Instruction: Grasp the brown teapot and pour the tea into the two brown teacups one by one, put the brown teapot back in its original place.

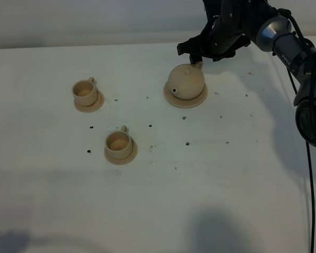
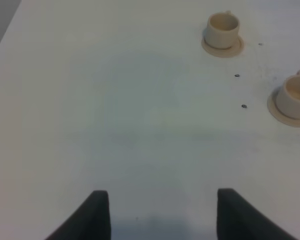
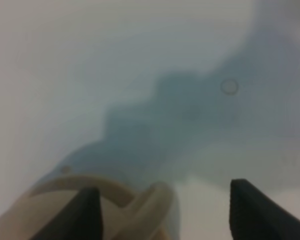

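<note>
Tan ceramic teapot, squat, knobbed lid, on saucer.

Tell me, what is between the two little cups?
Between the far cup and near cup, the high view shows only bare table with tiny dark specks.

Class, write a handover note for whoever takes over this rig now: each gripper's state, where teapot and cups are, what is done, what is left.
Left gripper: open, empty, over the table.
Right gripper: open, jaws either side of the brown teapot handle, not closed.
Teapot sits upright on its saucer; far teacup and near teacup stand on their small saucers.
Done: no grasp yet; whether the cups hold tea cannot be told.
Left: grasp, pour into each cup, return teapot to saucer.
</note>
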